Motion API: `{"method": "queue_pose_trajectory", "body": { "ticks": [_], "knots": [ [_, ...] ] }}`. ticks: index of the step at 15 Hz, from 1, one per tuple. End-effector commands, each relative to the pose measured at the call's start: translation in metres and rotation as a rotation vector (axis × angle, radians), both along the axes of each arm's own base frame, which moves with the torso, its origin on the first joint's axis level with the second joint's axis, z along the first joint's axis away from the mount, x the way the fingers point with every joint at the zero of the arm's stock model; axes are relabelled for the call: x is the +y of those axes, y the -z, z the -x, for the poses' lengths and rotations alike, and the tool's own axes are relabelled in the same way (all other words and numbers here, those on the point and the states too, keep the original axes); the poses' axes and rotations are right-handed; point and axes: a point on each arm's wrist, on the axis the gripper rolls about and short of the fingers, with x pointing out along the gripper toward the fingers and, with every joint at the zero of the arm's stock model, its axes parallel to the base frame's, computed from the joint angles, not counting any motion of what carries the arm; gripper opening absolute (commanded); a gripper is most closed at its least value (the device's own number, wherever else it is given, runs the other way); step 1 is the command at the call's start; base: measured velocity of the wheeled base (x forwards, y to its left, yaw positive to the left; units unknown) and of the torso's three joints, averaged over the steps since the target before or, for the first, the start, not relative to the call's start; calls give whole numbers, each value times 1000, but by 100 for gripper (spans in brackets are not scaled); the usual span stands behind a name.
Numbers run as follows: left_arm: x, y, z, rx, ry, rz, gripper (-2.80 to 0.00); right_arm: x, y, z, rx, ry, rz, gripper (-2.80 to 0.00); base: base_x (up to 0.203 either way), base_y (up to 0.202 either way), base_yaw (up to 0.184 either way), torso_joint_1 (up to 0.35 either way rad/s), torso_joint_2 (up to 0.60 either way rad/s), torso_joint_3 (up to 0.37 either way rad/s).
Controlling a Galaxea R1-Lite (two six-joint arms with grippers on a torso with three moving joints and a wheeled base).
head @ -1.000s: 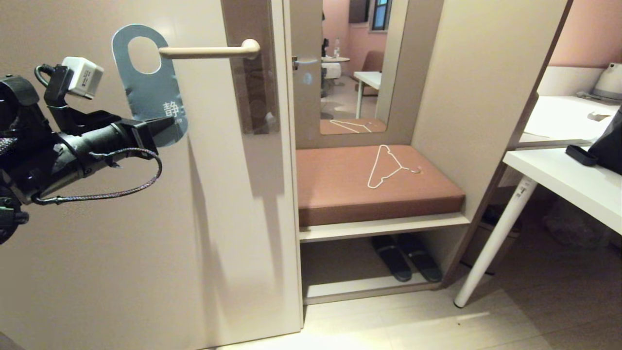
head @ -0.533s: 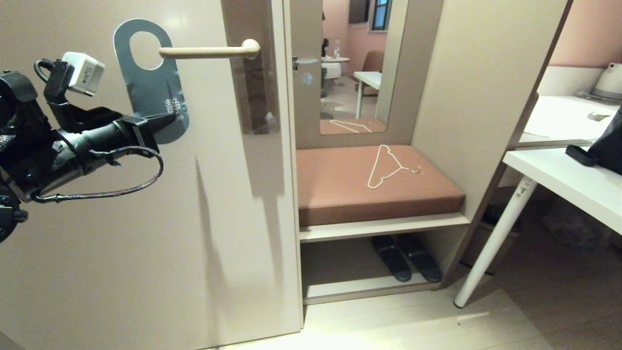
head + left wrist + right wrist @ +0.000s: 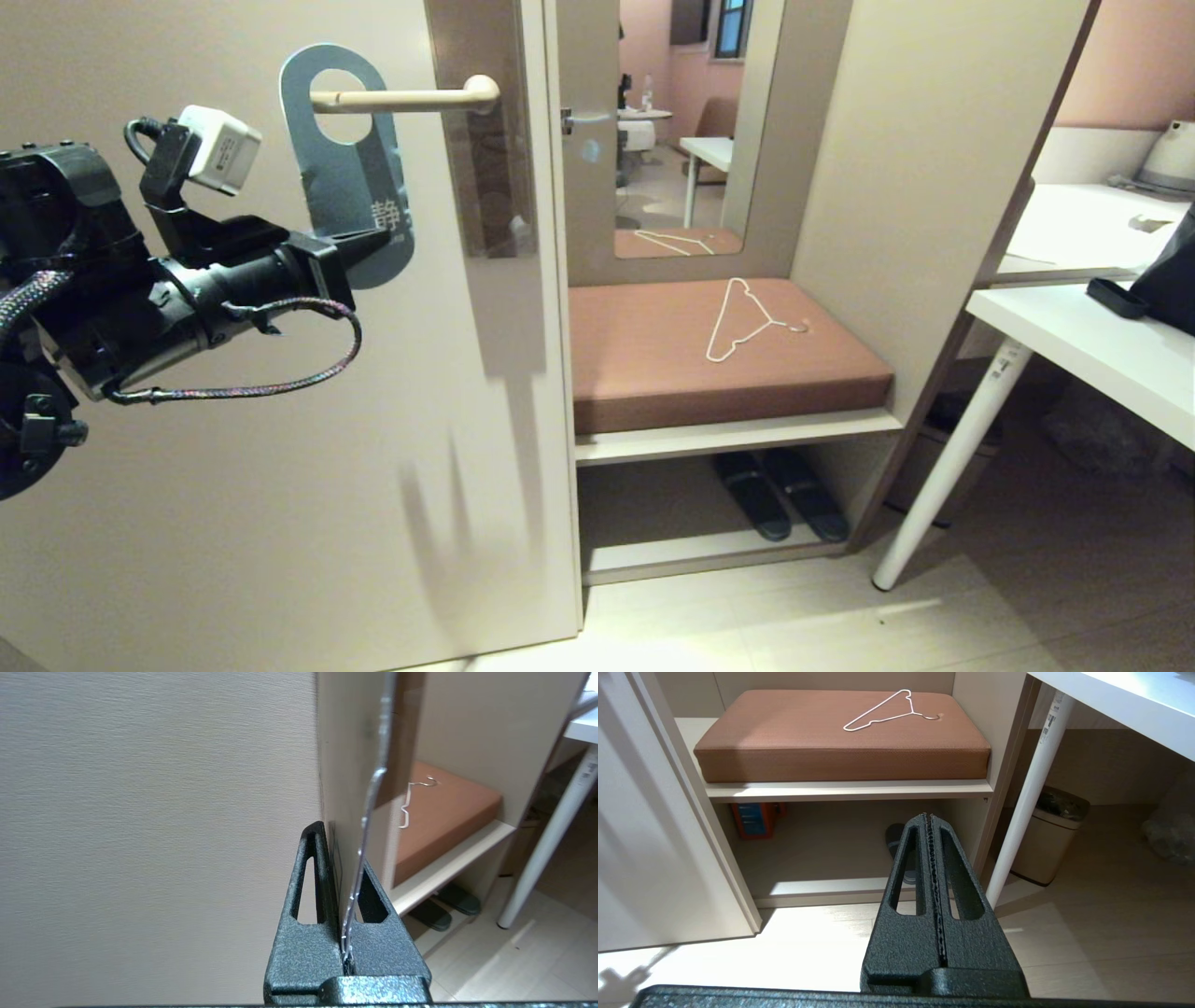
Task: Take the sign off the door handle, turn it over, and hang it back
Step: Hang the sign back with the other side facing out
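Observation:
The sign (image 3: 347,187) shows its blue-grey face with white characters and stands upright against the cream door. Its large hole sits around the free end of the door handle (image 3: 415,96), a cream lever on a brown-grey plate (image 3: 487,187). My left gripper (image 3: 373,245) reaches in from the left and is shut on the sign's lower end. In the left wrist view the sign (image 3: 373,788) appears edge-on, pinched between the left gripper's (image 3: 343,858) black fingers. My right gripper (image 3: 929,817) is shut on nothing and hangs low, facing the bench shelf, outside the head view.
Right of the door, a thin white wire hanger (image 3: 742,317) lies on a brown bench cushion (image 3: 653,373), with dark slippers (image 3: 780,495) on the shelf below. A white desk (image 3: 1102,345) with a slanted leg stands at the right, a small bin (image 3: 1048,835) under it.
My left gripper has carried the sign to the right. The sign's hole was left of the lever's tip and now surrounds the lever's free end. The right arm stayed still.

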Motion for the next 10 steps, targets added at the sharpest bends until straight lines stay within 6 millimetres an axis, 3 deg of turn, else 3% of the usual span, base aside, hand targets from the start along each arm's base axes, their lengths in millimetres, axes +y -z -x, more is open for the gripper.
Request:
{"method": "queue_pose_trajectory", "body": {
  "ticks": [1,10],
  "knots": [
    [-6,1,1,1,20,-2,-280,0,0,0,0,0,0,-280,0,0,0,0,0,0],
    [-44,6,4,-18,-12,-64,-280,0,0,0,-1,0,0,-280,0,0,0,0,0,0]
  ]
}}
